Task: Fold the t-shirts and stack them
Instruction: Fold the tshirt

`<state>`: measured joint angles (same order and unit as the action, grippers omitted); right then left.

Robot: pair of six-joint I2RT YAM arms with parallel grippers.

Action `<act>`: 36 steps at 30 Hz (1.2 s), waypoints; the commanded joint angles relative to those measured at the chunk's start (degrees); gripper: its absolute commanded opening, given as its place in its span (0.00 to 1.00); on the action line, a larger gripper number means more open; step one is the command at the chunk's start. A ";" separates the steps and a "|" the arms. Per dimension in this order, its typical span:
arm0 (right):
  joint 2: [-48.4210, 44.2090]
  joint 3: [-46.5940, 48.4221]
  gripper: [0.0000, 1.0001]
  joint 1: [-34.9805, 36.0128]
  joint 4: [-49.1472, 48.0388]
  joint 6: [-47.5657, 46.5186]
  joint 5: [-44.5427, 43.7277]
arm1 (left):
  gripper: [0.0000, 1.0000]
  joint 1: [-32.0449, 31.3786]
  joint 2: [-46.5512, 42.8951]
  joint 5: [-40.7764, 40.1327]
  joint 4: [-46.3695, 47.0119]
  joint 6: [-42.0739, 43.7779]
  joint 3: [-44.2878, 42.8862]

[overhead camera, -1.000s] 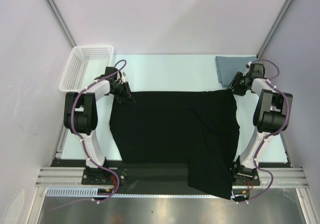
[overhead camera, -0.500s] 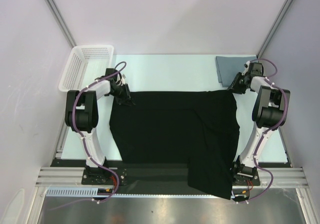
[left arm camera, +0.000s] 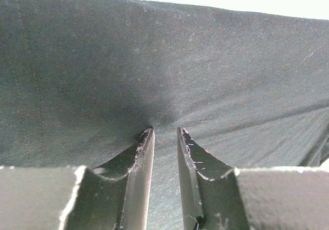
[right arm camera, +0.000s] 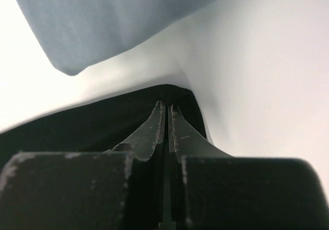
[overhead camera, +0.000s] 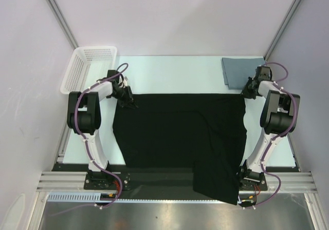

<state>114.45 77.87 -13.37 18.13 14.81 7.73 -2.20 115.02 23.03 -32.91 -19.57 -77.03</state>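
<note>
The black t-shirt lies spread across the table, its near right part hanging over the front edge. My left gripper sits at its far left corner. In the left wrist view the narrow-set jaws stand slightly apart over smooth black cloth. At the shirt's far right corner my right gripper has its jaws shut, with the black corner peaking at their tips. The grey-blue t-shirt lies folded at the back right, just beyond that gripper, and its cloth fills the top of the right wrist view.
A white mesh basket leans at the back left corner, close behind the left arm. Walls stand on both sides. The pale table top shows bare behind the black shirt.
The right gripper has shifted slightly right at the black shirt's far right corner and closed its jaws. The left gripper has stayed put on the far left corner.
</note>
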 commanded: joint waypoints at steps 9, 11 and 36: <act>-1.76 10.38 0.21 -0.43 12.62 0.75 -0.26 | 0.40 0.79 -6.82 -7.63 -3.12 3.40 -6.00; -3.88 8.20 0.24 -0.17 12.99 0.92 -0.17 | 0.46 0.70 -7.36 -9.13 -4.00 4.80 -8.65; 4.21 23.13 0.45 18.38 14.13 -9.21 14.10 | 0.51 -1.14 5.58 -24.42 -5.51 13.07 -20.73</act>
<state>121.32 101.54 5.19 29.93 4.58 27.62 -3.16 124.75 3.84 -40.42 -7.05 -100.73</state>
